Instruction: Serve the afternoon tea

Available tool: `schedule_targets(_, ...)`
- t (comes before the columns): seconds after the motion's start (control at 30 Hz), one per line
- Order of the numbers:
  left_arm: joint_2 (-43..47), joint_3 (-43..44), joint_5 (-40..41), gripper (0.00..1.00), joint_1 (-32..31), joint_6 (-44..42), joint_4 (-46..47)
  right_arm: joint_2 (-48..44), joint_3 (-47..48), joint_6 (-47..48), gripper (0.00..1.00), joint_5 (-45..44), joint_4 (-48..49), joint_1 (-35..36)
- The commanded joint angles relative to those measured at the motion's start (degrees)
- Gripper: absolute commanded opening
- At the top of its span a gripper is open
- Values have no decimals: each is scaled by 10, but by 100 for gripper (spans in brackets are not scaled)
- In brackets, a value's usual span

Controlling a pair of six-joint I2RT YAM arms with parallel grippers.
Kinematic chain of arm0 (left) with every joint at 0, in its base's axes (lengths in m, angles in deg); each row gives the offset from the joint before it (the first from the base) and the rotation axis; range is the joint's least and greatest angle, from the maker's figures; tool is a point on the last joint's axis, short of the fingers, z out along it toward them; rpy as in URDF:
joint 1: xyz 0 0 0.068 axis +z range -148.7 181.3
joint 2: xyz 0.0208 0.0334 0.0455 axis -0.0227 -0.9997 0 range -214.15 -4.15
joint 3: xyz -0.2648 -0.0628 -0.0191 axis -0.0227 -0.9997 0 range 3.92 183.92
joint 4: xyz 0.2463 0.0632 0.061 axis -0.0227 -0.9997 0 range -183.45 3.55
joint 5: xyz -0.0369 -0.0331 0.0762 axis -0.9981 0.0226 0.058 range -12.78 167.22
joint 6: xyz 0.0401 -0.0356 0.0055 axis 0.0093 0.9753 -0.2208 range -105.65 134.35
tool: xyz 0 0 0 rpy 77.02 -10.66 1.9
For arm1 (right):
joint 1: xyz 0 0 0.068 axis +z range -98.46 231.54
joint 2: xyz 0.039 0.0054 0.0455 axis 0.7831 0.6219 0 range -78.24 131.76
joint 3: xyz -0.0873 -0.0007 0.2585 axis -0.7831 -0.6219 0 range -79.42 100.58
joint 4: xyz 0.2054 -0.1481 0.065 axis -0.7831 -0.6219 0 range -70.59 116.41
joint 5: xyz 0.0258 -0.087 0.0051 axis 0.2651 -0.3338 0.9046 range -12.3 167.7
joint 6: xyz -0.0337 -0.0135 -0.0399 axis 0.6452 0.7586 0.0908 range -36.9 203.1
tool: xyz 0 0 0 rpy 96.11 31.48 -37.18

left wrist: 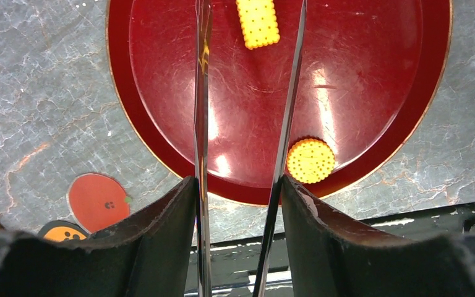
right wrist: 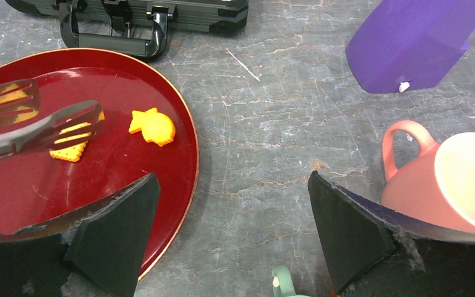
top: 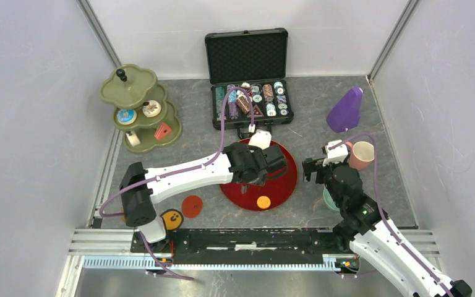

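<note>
My left gripper (left wrist: 238, 185) is closing on metal tongs (left wrist: 201, 93) and hangs over the dark-red tray (left wrist: 359, 93). The tong blades point across the tray, slightly apart, with nothing between them. On the tray lie a rectangular orange biscuit (left wrist: 258, 23), a round one (left wrist: 310, 160) and a fish-shaped one (right wrist: 153, 126). My right gripper (right wrist: 232, 176) stands open above bare table, between the tray's rim (right wrist: 192, 154) and a pink cup (right wrist: 464, 179). A teal cup's handle (right wrist: 282, 281) shows just below it. The olive-green stand (top: 137, 105) at the far left carries donuts and a cake slice.
An open black case of poker chips (top: 250, 102) stands behind the tray. A purple container (top: 345, 110) lies at the back right. A red-orange saucer (top: 192, 206) and an orange disc (top: 172, 219) lie by the left arm's base. Walls close in both sides.
</note>
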Motion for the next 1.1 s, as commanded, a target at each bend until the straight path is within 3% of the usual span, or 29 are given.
schedule_targets(0.0,-4,29,18,58,-18,52,-2,-7,-1,1,98,-5,27,2)
schedule_targets(0.67,-67,54,31,48,-41,83,-51,-13,-1,0,98,0,27,2)
schedule_targets(1.07,-66,55,30,31,-42,71,-53,-13,-2,1,98,-1,27,2)
